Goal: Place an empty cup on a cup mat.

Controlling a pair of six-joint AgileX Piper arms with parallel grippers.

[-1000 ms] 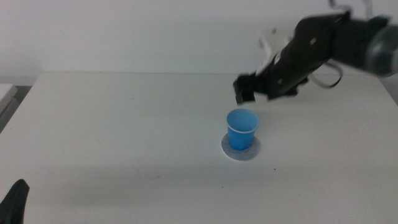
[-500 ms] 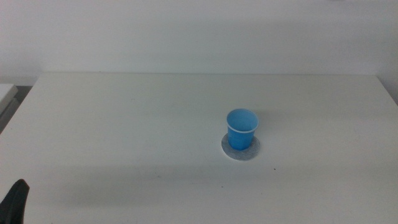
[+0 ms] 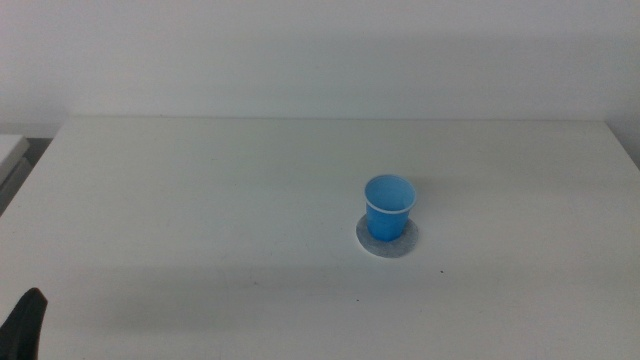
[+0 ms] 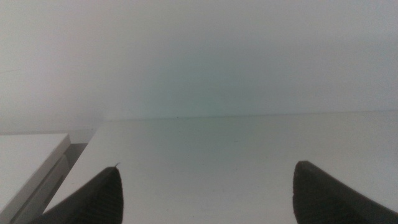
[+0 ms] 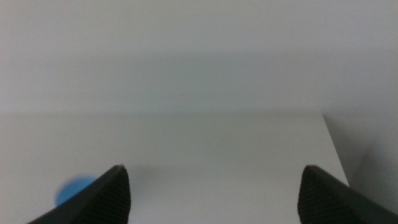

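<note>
The blue cup [image 3: 389,207] stands upright on the round grey cup mat [image 3: 387,240], right of the table's middle in the middle view. Its inside is blue and holds nothing that I can see. The cup also shows as a blurred blue patch in the right wrist view [image 5: 76,188]. My left gripper [image 4: 205,193] is open and holds nothing, well above the table's near left; only a dark tip [image 3: 25,322] shows at the middle view's lower left corner. My right gripper [image 5: 214,190] is open and holds nothing, and is out of the middle view.
The white table [image 3: 200,200] ends at a pale wall behind. A white ledge [image 3: 10,150] lies beyond the table's left edge, also in the left wrist view [image 4: 31,158]. The table's right edge [image 5: 333,146] drops to a grey floor.
One second ago my right arm hovered just above and behind the cup. It has withdrawn out of the middle view to the right. The cup stays on the mat.
</note>
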